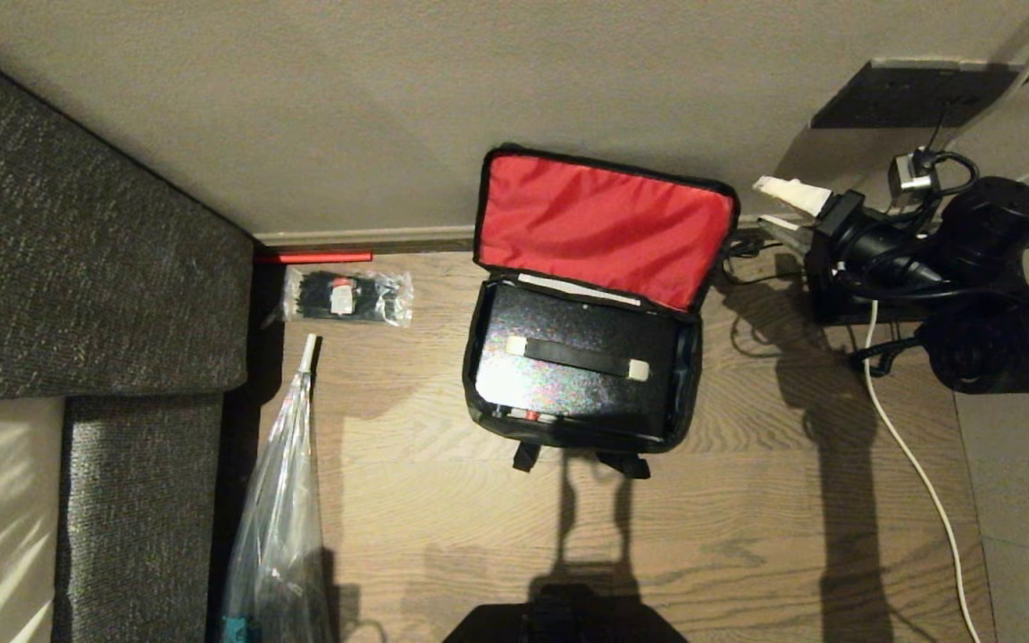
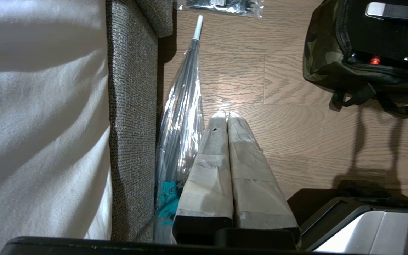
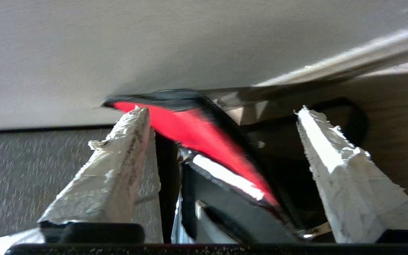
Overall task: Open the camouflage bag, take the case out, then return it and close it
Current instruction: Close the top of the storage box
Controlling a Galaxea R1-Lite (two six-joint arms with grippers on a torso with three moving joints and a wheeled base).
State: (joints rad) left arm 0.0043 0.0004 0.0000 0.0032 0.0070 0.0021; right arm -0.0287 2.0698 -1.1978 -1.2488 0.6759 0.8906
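With the camouflage bag point(image 1: 599, 223) lid open, your right gripper point(image 3: 221, 141) fingers stood apart, holding nothing; next, you needed to grasp the case point(image 1: 581, 371) handle.

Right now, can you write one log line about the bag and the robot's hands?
bag: open, lid up | case: inside bag | right gripper: open, beside bag, empty | left gripper: shut, parked over floor

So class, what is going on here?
The camouflage bag lies open on the floor, its red-lined lid against the wall, and the case lies inside it. The right pincer is open beside the lid, holding nothing. The left pincer is shut, parked near a wrapped umbrella.
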